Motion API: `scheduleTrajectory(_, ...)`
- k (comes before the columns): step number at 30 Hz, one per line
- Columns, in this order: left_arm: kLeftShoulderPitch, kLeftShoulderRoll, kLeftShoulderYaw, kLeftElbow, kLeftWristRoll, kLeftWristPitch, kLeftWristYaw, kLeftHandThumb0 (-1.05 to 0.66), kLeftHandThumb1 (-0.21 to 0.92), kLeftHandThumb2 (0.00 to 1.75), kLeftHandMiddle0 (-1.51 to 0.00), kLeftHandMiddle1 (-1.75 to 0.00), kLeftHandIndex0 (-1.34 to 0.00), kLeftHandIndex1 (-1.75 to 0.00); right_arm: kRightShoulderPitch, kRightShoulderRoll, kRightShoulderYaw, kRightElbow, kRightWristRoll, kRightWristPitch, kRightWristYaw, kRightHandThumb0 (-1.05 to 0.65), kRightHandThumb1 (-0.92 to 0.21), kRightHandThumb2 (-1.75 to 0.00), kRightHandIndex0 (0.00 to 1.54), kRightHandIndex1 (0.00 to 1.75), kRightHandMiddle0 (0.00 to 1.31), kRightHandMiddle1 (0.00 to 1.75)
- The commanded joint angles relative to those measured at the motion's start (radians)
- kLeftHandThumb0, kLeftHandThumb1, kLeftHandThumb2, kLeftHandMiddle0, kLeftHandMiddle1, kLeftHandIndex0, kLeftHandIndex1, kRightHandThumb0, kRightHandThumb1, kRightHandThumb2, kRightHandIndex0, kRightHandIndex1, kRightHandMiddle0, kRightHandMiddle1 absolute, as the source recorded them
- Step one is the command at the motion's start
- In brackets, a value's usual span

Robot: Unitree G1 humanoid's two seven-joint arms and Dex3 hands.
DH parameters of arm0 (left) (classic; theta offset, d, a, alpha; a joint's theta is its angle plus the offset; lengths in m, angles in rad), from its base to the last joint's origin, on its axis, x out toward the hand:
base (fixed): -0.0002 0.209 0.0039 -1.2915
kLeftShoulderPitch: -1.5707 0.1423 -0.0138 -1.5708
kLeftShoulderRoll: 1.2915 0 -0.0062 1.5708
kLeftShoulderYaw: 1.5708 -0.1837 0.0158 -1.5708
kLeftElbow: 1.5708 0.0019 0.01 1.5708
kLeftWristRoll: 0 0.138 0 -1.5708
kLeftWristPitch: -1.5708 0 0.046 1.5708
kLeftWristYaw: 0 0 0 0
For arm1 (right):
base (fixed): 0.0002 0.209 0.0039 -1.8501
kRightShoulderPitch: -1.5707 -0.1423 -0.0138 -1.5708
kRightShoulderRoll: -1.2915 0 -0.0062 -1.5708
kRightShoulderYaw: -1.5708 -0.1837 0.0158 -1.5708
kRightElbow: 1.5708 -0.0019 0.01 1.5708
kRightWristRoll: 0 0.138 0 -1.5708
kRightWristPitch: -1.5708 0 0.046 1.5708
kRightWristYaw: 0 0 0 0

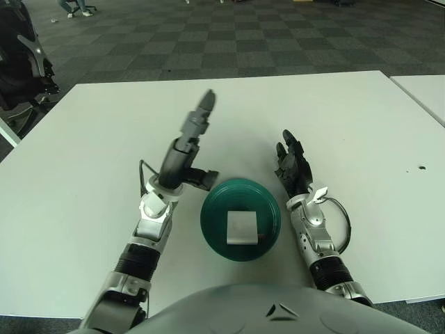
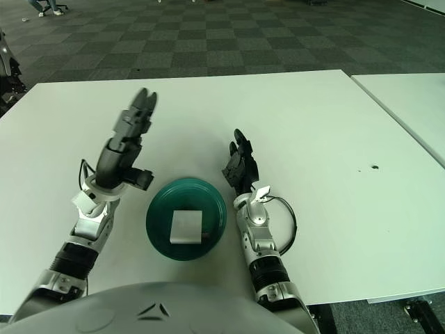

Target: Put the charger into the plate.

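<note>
Lying flat inside the green plate [image 1: 211, 217], white charger [image 1: 241, 227], left hand [image 1: 186, 149] raised beside it, fingers extended and empty, right hand [image 1: 294, 170] opposite, fingers relaxed, empty

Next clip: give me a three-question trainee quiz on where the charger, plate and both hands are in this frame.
1. True or false: the white charger lies inside the green plate.
2. Which hand is raised, fingers extended, left of the plate? A) left hand B) right hand
3. Fill in: both hands hold ____.

Key: 1 true; 2 A; 3 nothing. The right hand shows open just right of the plate.
</note>
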Motion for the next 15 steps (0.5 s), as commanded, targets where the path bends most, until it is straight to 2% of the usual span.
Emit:
scheduleTrajectory(1,0.023,-0.076,0.223,0.193,-0.165,0.045,0.143,-1.05,0.92,0.93,-0.11,-0.01,0.0,-0.33,0.114,-0.026,-0.029,0.273,-0.064,0.067,-0.021,-0.77,-0.92,-0.93,0.13,0.02,0.0,0.34)
scheduleTrajectory(4,0.07,-0.062,0.235,0.177,-0.091,0.059,0.173,-1.04,0.92,0.95,-0.12,-0.01,0.0,-0.4,0.108,-0.023,-0.038,0.286,-0.074,0.06,-0.014,-0.76,-0.92,-0.94,0.14,0.02,0.0,0.36)
scheduleTrajectory(9,0.17,-0.023,0.22,0.157,0.097,0.107,0.228,-1.01,0.92,0.97,-0.11,0.0,0.0,-0.39,0.094,-0.02,-0.056,0.309,-0.085,0.052,-0.011,-0.75,-0.92,-0.95,0.15,0.02,0.0,0.39)
scheduleTrajectory(15,0.188,0.012,0.213,0.207,0.185,0.142,0.243,-0.97,0.92,0.99,-0.1,0.0,0.0,-0.33,0.073,-0.022,-0.079,0.342,-0.091,0.036,0.001,-0.74,-0.92,-0.96,0.16,0.02,0.0,0.4)
